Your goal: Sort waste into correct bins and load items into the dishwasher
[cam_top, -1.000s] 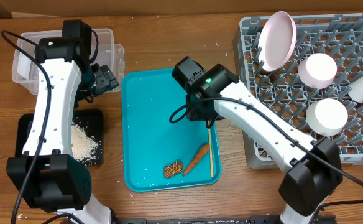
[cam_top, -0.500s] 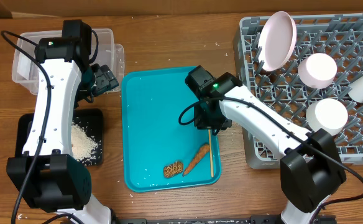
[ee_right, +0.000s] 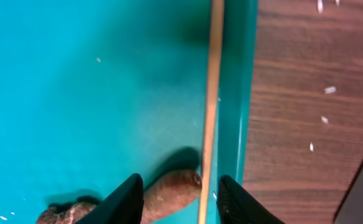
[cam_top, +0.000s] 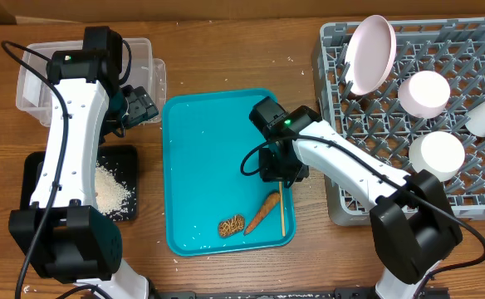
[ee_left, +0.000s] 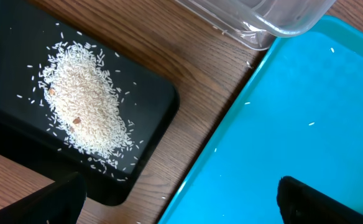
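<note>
Teal tray (cam_top: 201,166): R fingers (ee_right: 127,200) apart over carrot piece (ee_right: 172,186) & stick (ee_right: 214,74); best shift left, pinch carrot only. L fingers (ee_left: 57,202) wide apart.

Overhead, the right gripper (ee_right: 181,202) has its fingertips tucked under its own wrist. The right wrist cam chops the carrot piece (ee_right: 172,186) and brown lump (ee_right: 63,214) at the bottom edge, and the wooden stick (ee_right: 211,93) runs off top and bottom. On the left wrist cam, the left gripper (ee_left: 178,202) is just dark blurry chunks in the bottom corners. The clear tub (ee_left: 275,18) is cut off up top and the black tray (ee_left: 150,99) on the left. Overhead, the dish rack (cam_top: 475,191) runs off the right side.
</note>
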Controlling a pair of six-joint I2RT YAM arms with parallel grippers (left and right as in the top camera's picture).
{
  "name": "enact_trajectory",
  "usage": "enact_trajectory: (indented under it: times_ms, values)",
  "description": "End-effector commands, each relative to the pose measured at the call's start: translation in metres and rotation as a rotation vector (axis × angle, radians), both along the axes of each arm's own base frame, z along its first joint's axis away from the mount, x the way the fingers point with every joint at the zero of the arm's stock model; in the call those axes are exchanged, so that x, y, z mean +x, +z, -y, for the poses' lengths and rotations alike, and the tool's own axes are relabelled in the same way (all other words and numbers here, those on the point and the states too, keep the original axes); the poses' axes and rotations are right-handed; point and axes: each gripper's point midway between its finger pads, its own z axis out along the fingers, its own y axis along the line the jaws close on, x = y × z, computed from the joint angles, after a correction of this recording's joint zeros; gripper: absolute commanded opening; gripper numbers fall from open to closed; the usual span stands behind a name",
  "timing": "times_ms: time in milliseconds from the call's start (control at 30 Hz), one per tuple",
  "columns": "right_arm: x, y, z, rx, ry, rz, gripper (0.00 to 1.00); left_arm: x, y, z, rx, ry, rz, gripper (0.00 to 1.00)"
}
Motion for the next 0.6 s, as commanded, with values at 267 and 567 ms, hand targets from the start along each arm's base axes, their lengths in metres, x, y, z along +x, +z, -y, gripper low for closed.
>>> enact_trajectory:
  times_ms: [267, 567]
  values:
    - [-0.003, -0.023, 0.005, 0.001, 0.01, 0.023, 0.42, -0.001, 0.0, 0.0, 0.011, 0.012, 0.001, 1.0]
    - [-0.006, -0.037, 0.007, 0.006, 0.009, 0.029, 0.42, -0.001, 0.0, 0.0, 0.011, 0.012, 0.001, 1.0]
